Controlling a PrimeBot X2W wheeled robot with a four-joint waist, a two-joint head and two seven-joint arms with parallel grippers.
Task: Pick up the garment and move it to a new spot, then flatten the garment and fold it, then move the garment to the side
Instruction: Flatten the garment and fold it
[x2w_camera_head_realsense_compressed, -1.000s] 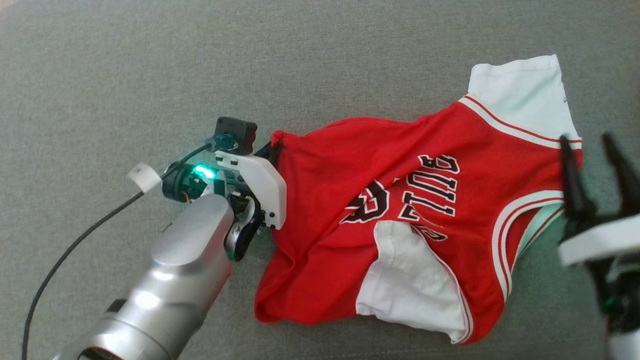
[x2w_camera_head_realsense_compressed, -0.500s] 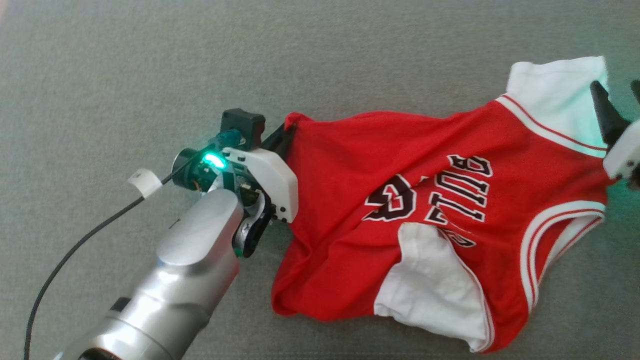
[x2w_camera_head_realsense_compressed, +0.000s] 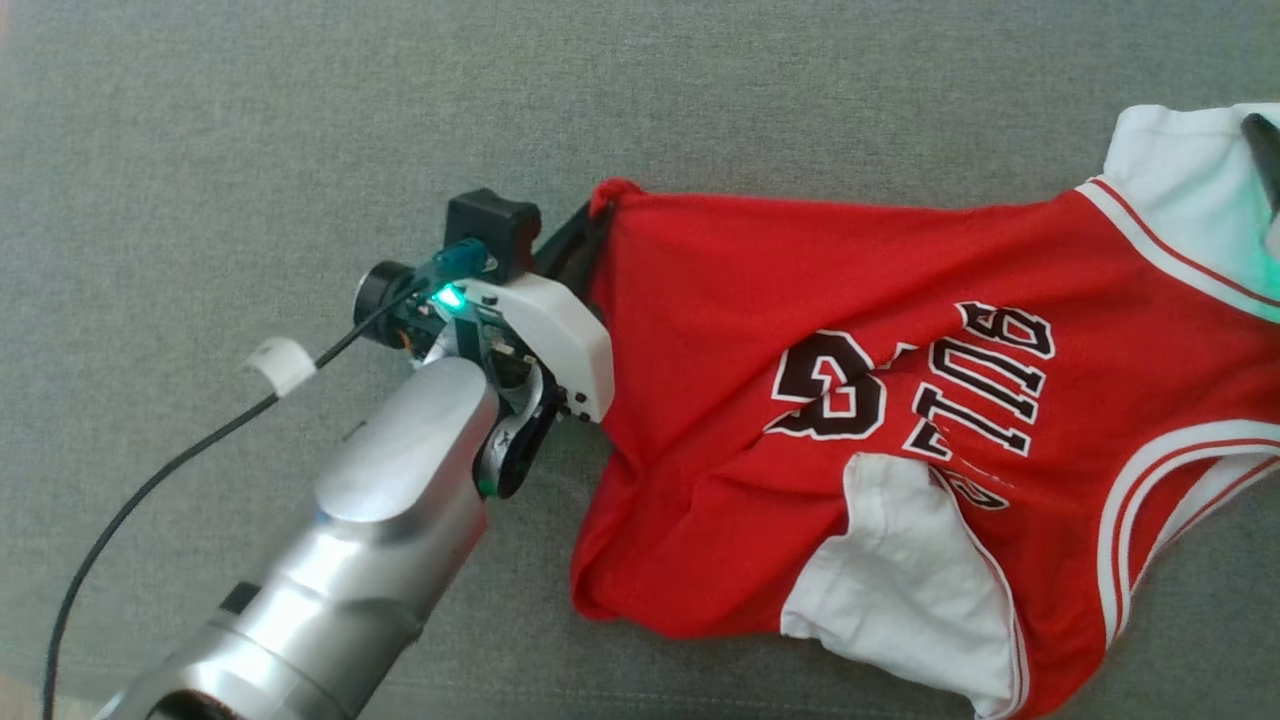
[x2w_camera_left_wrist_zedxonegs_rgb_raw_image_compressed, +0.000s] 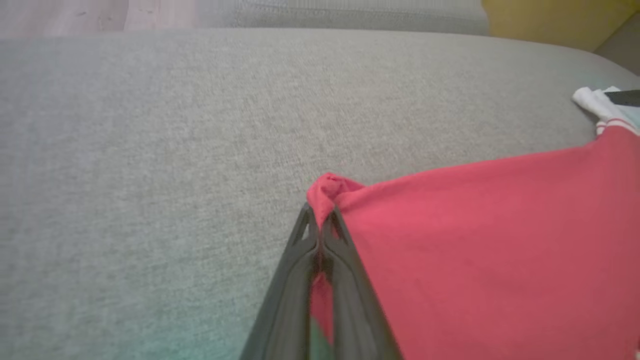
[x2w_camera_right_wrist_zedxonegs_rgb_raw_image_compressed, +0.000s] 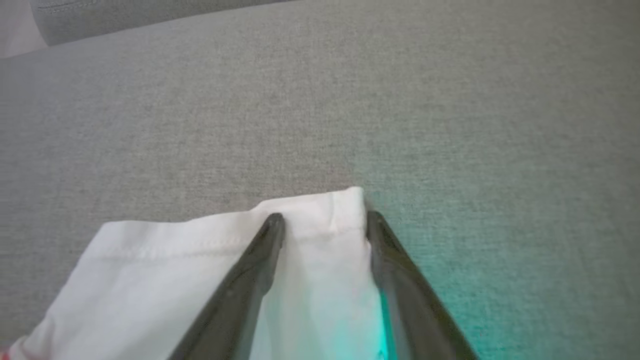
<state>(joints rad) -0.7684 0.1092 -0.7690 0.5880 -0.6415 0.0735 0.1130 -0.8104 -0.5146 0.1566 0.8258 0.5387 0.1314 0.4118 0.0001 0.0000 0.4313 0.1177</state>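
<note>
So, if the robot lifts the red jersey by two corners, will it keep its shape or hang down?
Probably floppy: the jersey bunches into a small knot where the left tool pinches it, and wrinkles run across it. It looks thin and light, so it would likely sag between grips.

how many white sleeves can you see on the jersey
2. One white sleeve lies at the jersey's far right corner in the head view. The other sleeve is folded over the red body near its lower edge. None seems hidden.
</note>
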